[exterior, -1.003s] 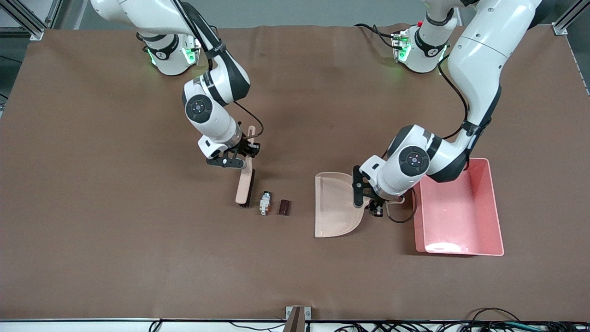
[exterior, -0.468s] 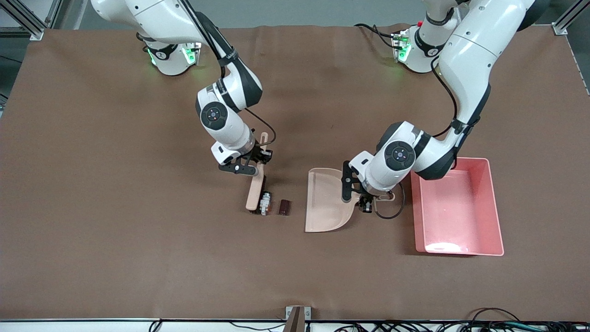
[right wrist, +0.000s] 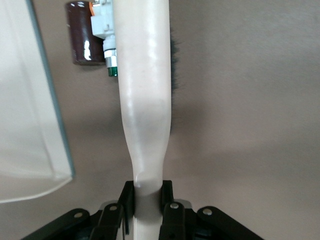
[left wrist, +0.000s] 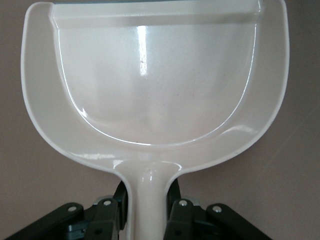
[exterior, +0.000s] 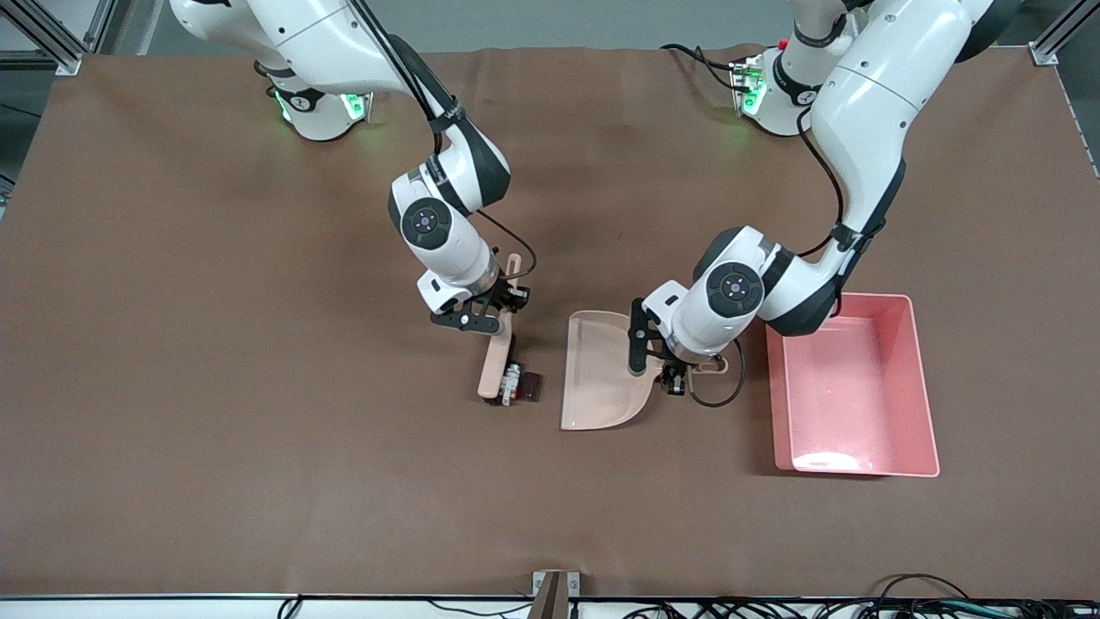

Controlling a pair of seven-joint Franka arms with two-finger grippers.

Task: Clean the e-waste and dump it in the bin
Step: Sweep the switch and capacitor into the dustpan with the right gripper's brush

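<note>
Brush [exterior: 496, 370] advanced, pushing e-waste [exterior: 521, 384] toward dustpan [exterior: 597, 378]

- I see the brush [exterior: 496, 365] touching the e-waste [exterior: 521, 384], with the dustpan [exterior: 599, 371] near it, toward the left arm's end.
- The bin [exterior: 849, 387] lies beside the dustpan.
</note>
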